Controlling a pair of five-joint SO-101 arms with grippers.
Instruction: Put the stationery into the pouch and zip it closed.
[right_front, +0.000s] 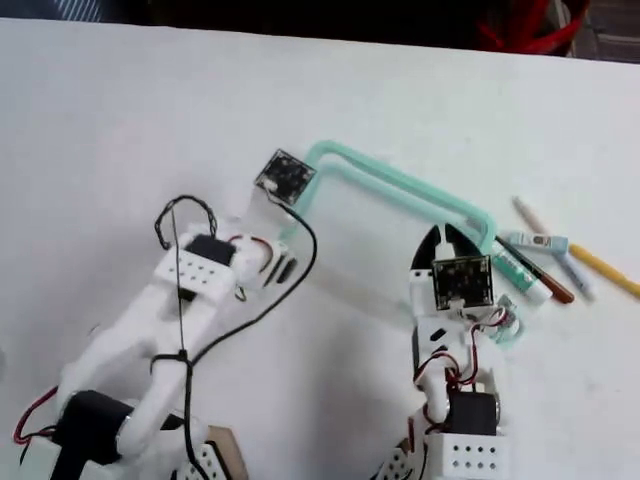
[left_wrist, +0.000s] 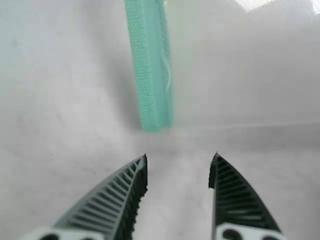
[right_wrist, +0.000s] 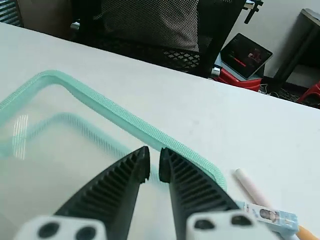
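Observation:
A clear pouch with a teal rim (right_front: 400, 182) lies mid-table, its two teal edges standing apart. My left gripper (left_wrist: 179, 172) hangs open just off the clear sheet, close to the end of a teal strip (left_wrist: 150, 65); in the high view it sits under the wrist camera (right_front: 285, 176) at the pouch's left end. My right gripper (right_wrist: 153, 156) (right_front: 443, 236) is at the pouch's right end, its fingers almost together on the near teal edge (right_wrist: 100, 134). Several pens (right_front: 540, 268) and a yellow pencil (right_front: 610, 270) lie right of the pouch, with a white stick (right_wrist: 252, 182) among them.
The white table (right_front: 150, 100) is bare to the left and behind the pouch. Black cables (right_front: 180, 215) loop over the left arm. A chair and red items stand past the table's far edge (right_wrist: 150, 30).

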